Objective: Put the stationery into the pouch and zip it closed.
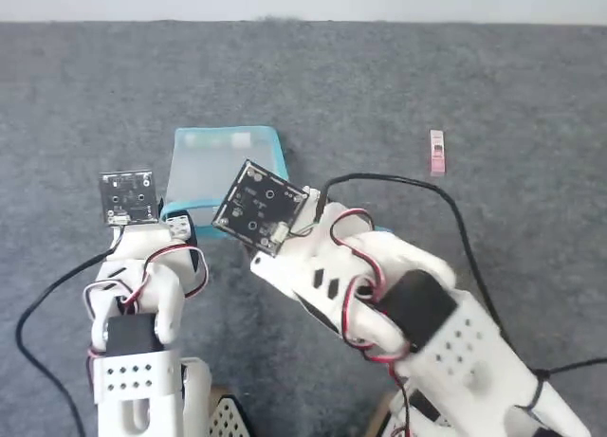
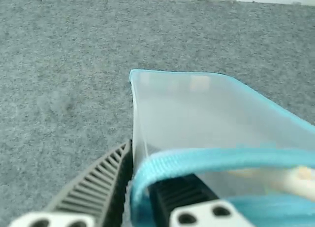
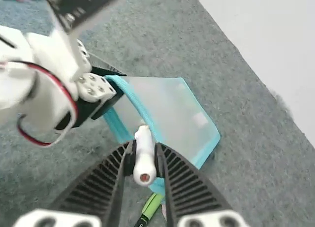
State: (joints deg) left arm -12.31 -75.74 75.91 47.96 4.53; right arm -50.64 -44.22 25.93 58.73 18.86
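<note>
The pouch (image 1: 223,162) is translucent with light-blue trim and lies on the grey carpet, its mouth facing the arms. My left gripper (image 2: 140,173) is shut on the blue zip edge (image 2: 206,159) at one corner of the mouth, also seen as the left gripper (image 3: 98,96) from across. My right gripper (image 3: 143,147) is shut on a white pen (image 3: 142,158), whose tip sits at the pouch (image 3: 170,109) opening. A green pen (image 3: 150,210) lies on the carpet below that gripper. A pale shape (image 2: 298,174) shows through the pouch wall.
A small pink eraser (image 1: 436,153) lies apart on the carpet at the far right. The right arm (image 1: 417,304) crosses in from the lower right, its camera board (image 1: 261,205) over the pouch's mouth. A white wall (image 1: 303,1) borders the far carpet edge.
</note>
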